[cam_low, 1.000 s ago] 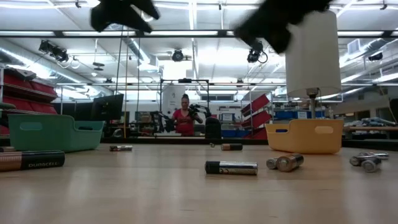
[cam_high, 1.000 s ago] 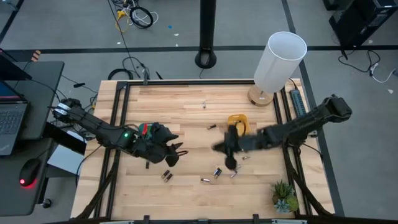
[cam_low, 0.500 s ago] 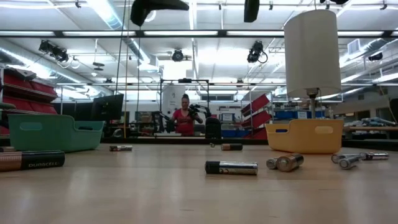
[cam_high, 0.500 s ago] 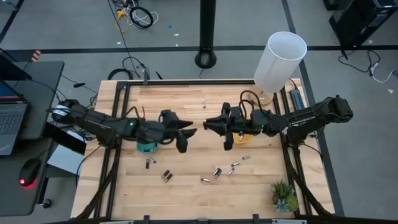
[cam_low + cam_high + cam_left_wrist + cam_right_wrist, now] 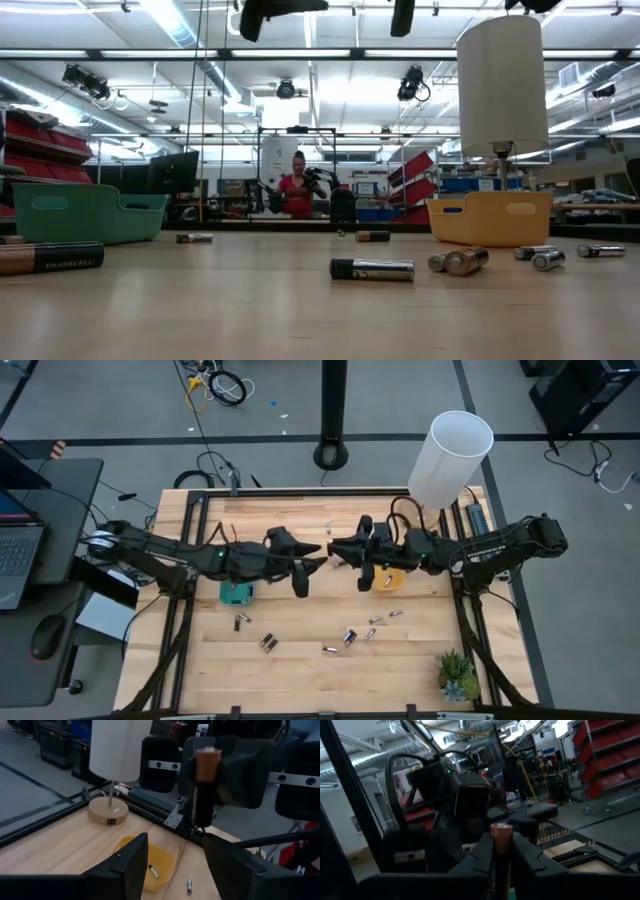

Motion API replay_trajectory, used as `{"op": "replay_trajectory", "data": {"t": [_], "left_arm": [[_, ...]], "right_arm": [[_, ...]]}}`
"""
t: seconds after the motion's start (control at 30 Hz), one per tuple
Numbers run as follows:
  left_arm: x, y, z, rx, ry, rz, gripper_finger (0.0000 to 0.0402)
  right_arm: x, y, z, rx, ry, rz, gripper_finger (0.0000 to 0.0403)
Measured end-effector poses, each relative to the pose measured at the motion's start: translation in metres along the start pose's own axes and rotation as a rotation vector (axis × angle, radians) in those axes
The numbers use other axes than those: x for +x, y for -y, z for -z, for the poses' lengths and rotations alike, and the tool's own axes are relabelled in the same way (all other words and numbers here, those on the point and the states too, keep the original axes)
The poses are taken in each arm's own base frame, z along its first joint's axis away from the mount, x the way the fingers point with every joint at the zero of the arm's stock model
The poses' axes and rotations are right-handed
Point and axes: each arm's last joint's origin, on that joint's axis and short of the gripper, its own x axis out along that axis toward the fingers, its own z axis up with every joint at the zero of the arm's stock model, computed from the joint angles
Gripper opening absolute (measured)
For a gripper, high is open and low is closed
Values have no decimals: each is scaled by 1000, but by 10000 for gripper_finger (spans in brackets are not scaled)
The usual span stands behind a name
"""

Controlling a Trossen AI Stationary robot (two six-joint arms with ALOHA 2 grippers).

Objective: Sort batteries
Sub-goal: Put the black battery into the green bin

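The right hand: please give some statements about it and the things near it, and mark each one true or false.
1. The right hand holds a battery. True.
2. The left hand is closed on a battery. False: its fingers are open and empty.
3. The two hands face each other above the table. True.
4. The yellow tray is empty. False: one battery lies in it.
5. The lamp lies on its side. False: it stands upright.

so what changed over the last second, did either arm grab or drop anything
Both arms rose from the loose batteries and swung inward to face each other mid-table. The right pincer stays shut on a battery, holding it upright; the left pincer is still open in front of it, empty. The small cells near the yellow tray shifted a little. Green tray, lamp and plant stayed put.
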Motion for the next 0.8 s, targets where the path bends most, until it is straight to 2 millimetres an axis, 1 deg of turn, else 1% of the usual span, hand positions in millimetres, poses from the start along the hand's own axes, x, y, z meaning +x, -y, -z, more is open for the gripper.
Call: {"op": "replay_trajectory", "data": {"t": [0.17, 0.43, 0.57, 0.67, 0.73, 0.8], "left_arm": [[14, -3, 4, -25, 25, 21, 203], [20, -10, -10, -47, 129, 24, 203], [24, -16, -12, -48, 138, 14, 200], [27, -16, -12, -51, 150, 40, 183], [29, -16, -12, -38, 158, 56, 162], [31, -15, -10, -31, 155, 63, 132]], "right_arm": [[1, 7, -3, -8, 15, 21, 43], [1, 6, -2, -9, 5, 16, 43], [1, 7, -2, -4, 7, 25, 43], [1, 7, -2, 21, 0, 21, 43], [1, 7, -2, 38, -8, 10, 43], [1, 6, -1, 43, -17, 3, 44]]}}
